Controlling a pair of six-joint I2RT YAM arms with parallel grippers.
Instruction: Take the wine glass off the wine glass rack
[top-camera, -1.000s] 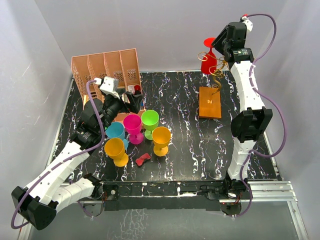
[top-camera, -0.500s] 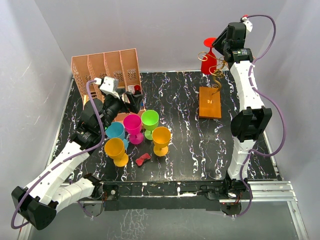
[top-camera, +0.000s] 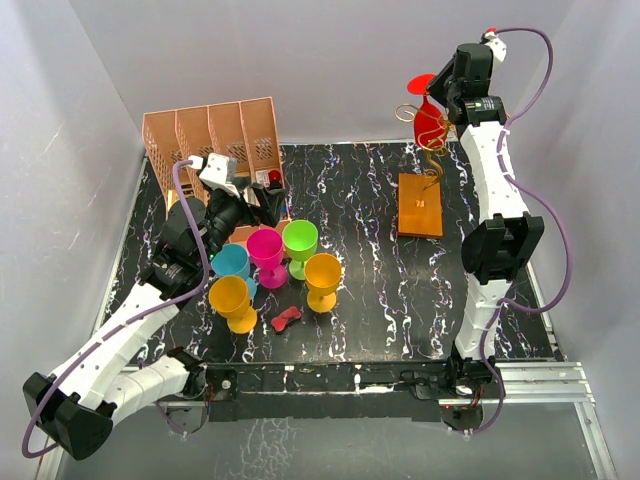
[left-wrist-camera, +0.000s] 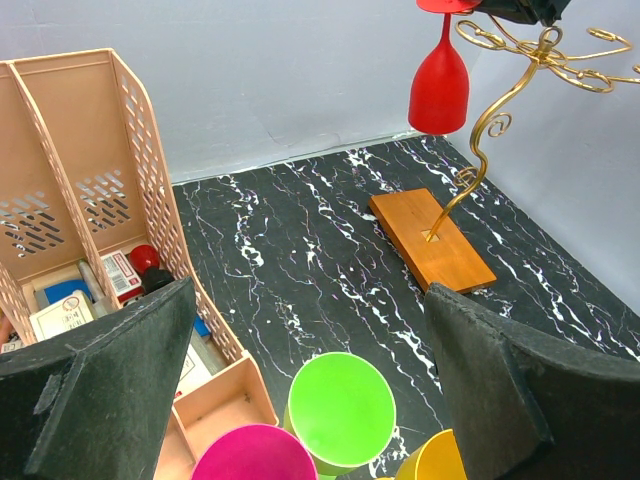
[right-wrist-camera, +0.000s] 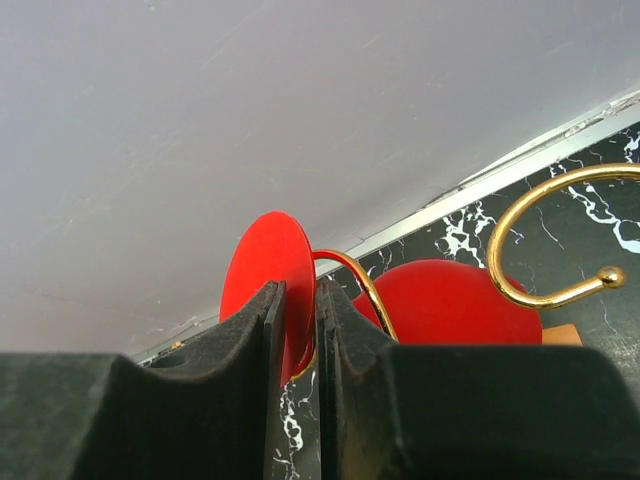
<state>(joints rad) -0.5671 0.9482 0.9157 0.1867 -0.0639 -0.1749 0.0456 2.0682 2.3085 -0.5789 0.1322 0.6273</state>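
Two arms show from above. The right gripper is raised at the back right corner, against the glass. That glass hangs upside down from the rack, its red foot uppermost by the fingers. The left gripper is held high beside the organiser, just behind five cups standing close together. A small red piece lies in front of them on the table.

Left wrist: the jaws stand wide apart with nothing between them, one finger at each side of the frame. Below them are a green and a magenta cup, with the organiser to the left. Across the table the glass hangs from a curled gold arm of the rack, well above the wooden base.

Right wrist: the fingers are almost together and pinch the glass at its foot, with red filling the narrow gap. The bowl lies beyond them, and a gold hook curls in front of it. The glass is not yet off the wire.
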